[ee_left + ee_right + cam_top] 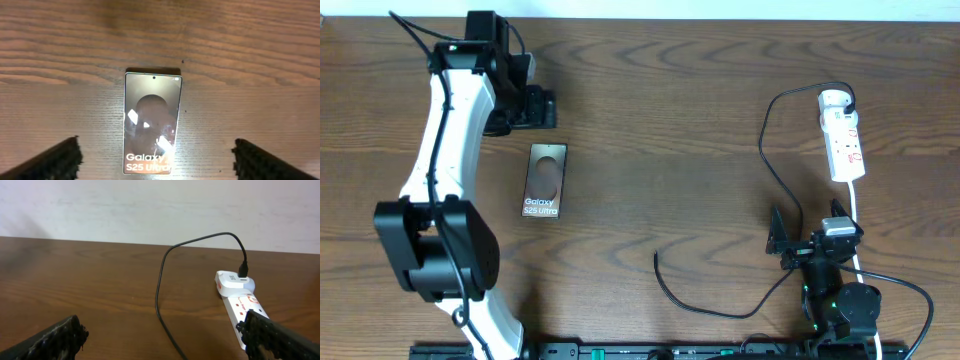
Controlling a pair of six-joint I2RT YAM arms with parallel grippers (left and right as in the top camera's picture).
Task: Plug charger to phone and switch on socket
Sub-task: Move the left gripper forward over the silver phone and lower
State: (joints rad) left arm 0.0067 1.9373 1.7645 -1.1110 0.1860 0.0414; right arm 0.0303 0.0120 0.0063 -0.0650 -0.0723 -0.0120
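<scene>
— So, where is the phone (545,181) lying?

— It is lying flat and face up on the wooden table (670,120), with its lettering end toward the robot. The left gripper (542,109) is hanging just past its far end. The left wrist view is showing both black fingers (60,160) standing wide apart, one off each side of the phone, touching nothing.

— And the charger cable (763,150)?

— Its small plug tip (656,256) is resting free on the wood, well apart from the phone, between it and the right gripper (808,232). From there the cable is looping toward the robot and passing close by the right gripper. Then it is climbing to the far end of the power strip (845,140), where it is going into a white block (234,283) seated on the strip.

— Is anything crowding the strip?

— Its white cord (855,200) is running back under the right arm (845,305), and the cable is arching over the table beside it. The right gripper's jaws are gaping wide too, holding nothing, with the strip lying ahead by its right finger.

— Are the switches on?

— I cannot tell; only red marks are showing.
</scene>
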